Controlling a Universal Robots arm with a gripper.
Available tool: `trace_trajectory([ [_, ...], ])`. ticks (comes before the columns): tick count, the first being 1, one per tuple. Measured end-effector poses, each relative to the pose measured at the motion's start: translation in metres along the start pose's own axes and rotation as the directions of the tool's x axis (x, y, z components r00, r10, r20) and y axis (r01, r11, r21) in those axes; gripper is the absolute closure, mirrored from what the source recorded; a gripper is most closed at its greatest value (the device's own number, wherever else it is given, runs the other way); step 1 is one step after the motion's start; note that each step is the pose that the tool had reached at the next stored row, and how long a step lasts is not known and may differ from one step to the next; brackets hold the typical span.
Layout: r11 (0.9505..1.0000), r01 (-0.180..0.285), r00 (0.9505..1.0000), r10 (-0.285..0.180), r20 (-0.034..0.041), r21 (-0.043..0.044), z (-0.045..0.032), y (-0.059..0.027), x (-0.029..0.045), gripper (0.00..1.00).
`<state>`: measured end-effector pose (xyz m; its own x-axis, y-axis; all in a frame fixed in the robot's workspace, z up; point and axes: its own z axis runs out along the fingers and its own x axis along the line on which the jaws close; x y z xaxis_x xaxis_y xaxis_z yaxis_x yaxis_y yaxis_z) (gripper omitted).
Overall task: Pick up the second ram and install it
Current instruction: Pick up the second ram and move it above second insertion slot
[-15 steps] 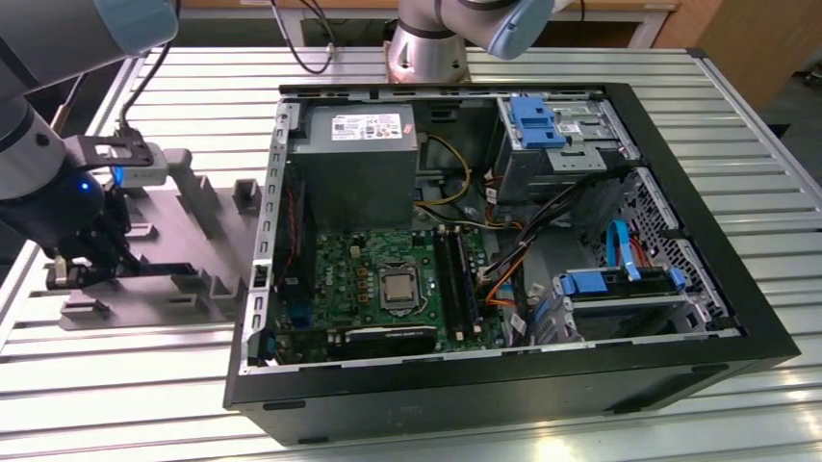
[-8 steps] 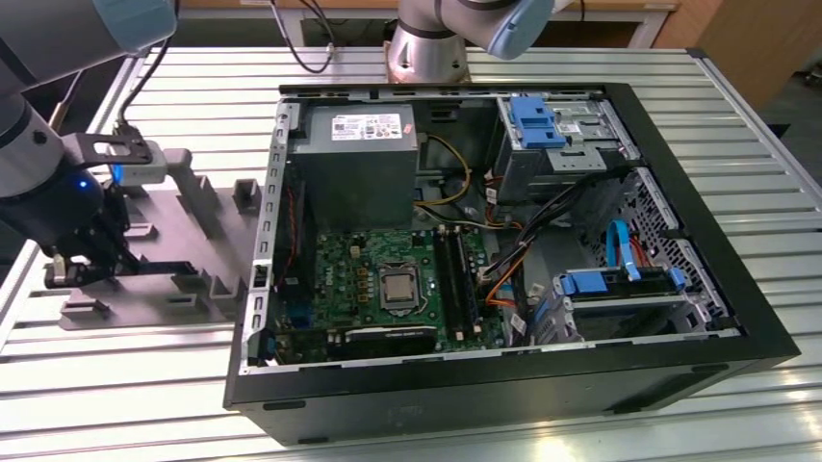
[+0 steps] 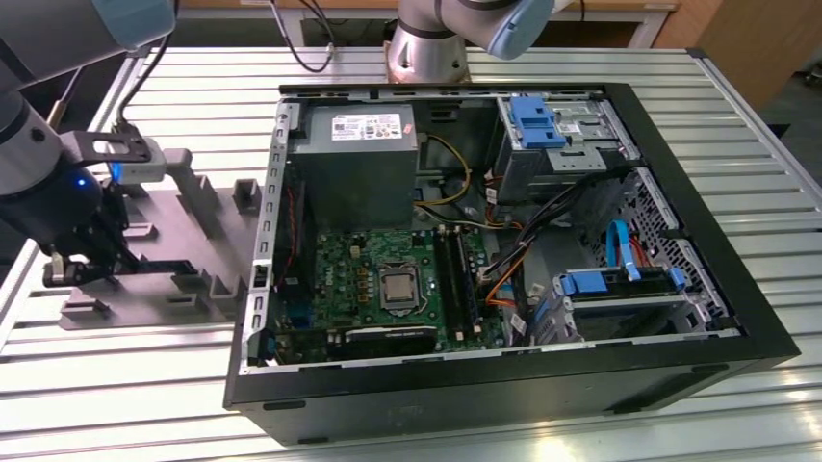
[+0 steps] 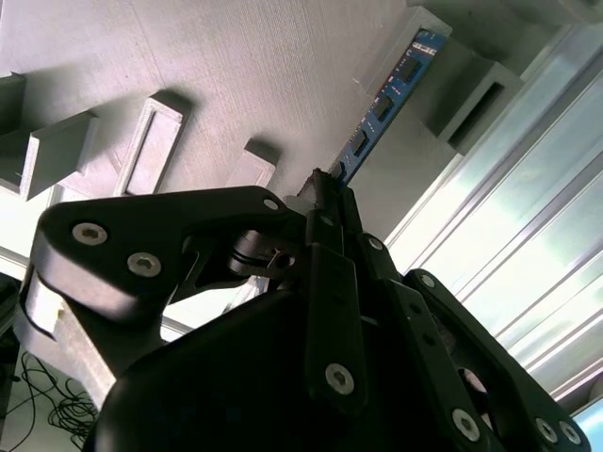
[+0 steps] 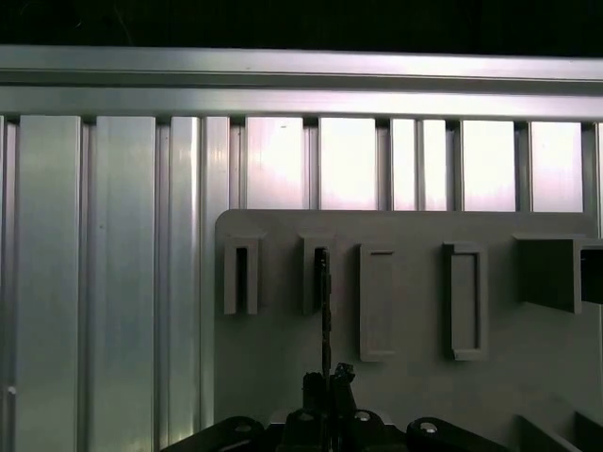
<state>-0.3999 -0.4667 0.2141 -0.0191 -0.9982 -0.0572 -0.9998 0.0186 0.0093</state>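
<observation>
The second ram [image 4: 386, 99] is a thin blue stick with dark chips that runs out from my fingertips across the grey tray [image 4: 236, 66]. Its far end rests by an upright peg [image 4: 450, 71]. In the first wrist view the second ram [image 5: 324, 311] shows edge-on as a dark line, and its far end sits in a slotted peg [image 5: 316, 273]. My gripper [image 4: 327, 193] is shut on the stick's near end, also seen from the first wrist view [image 5: 326, 381]. In the exterior view my gripper [image 3: 71, 265] hangs over the tray [image 3: 167, 279], at the exterior view's left of the open computer case.
The open black computer case [image 3: 514, 385] lies on a slatted metal table [image 3: 771, 144]. Inside it are the green motherboard [image 3: 346, 279] with long black socket rails [image 3: 452, 279], a grey power supply [image 3: 353, 173], cables and blue drive brackets [image 3: 533, 120]. The tray carries several more pegs [image 5: 377, 301].
</observation>
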Motion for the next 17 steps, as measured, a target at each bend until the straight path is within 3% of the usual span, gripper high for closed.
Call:
trace_trajectory([
  [15, 1.0000, 0.000, 1.0000, 0.000, 0.0009, 0.0000, -0.0037, 0.0000, -0.0002, 0.86],
  [17, 1.0000, 0.000, 1.0000, 0.000, 0.0018, -0.0001, -0.0072, 0.0001, -0.0004, 0.86],
])
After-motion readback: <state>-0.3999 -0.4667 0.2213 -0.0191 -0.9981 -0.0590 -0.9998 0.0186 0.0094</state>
